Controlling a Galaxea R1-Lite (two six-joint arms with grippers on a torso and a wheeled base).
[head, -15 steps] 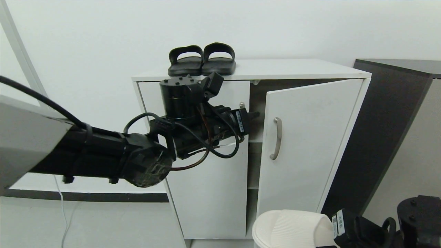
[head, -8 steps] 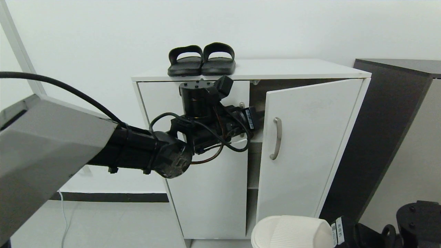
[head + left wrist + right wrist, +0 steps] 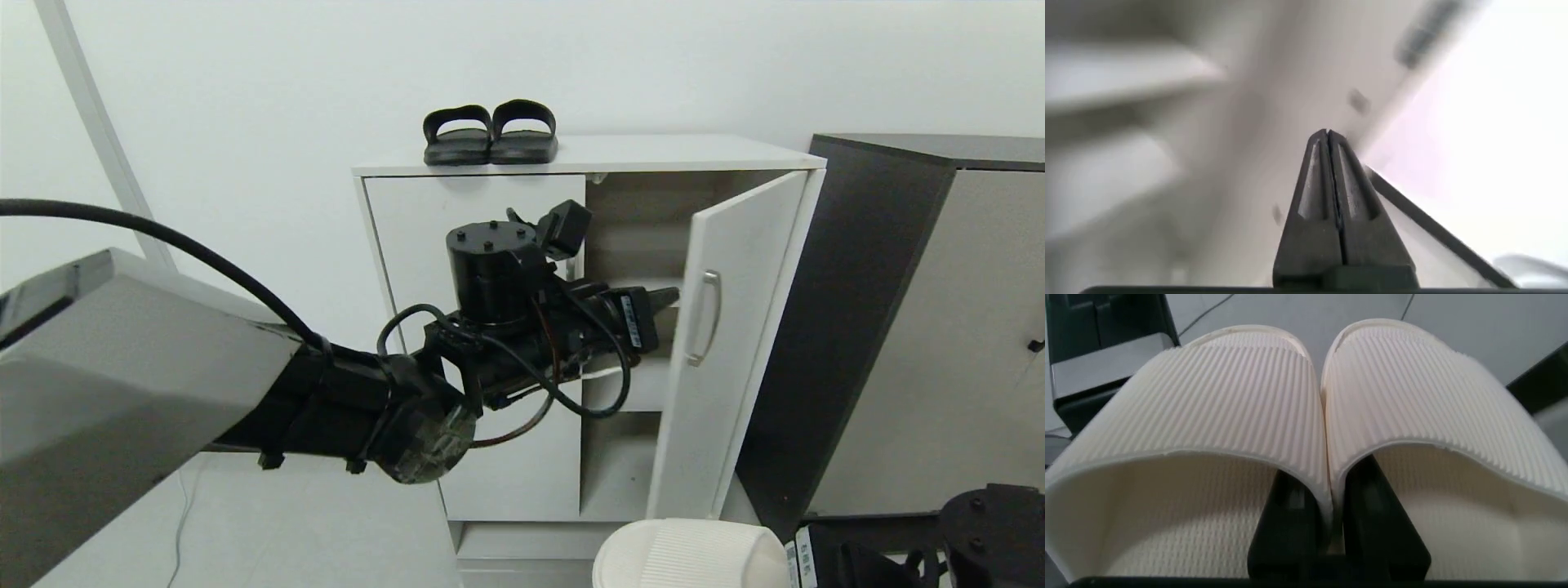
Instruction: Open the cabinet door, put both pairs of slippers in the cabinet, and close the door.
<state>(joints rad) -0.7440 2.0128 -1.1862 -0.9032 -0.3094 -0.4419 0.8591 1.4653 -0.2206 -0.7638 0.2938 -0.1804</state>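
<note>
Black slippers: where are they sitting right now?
In the head view the black slippers sit side by side on top of the white cabinet, near its left end, above the closed left door.

Right gripper [image 3: 1327, 510]: dark fingers [image 3: 1290, 518] are pinching the two touching inner walls.
Cream slippers [image 3: 1233, 400]: ribbed straps are lying side by side, pressing together.
Floor [image 3: 1315, 306]: is showing pale beyond them.

Head camera sat high, faced forward and slightly down at the cabinet [image 3: 424, 229] from middle distance. Left wrist camera sat just behind the left gripper [image 3: 1328, 143], jaws pressed together, facing the cabinet's blurred inside, very near. Right wrist camera looked close along the white slippers [image 3: 1241, 400]; head view shared them at its lower edge [image 3: 686, 555]
</note>
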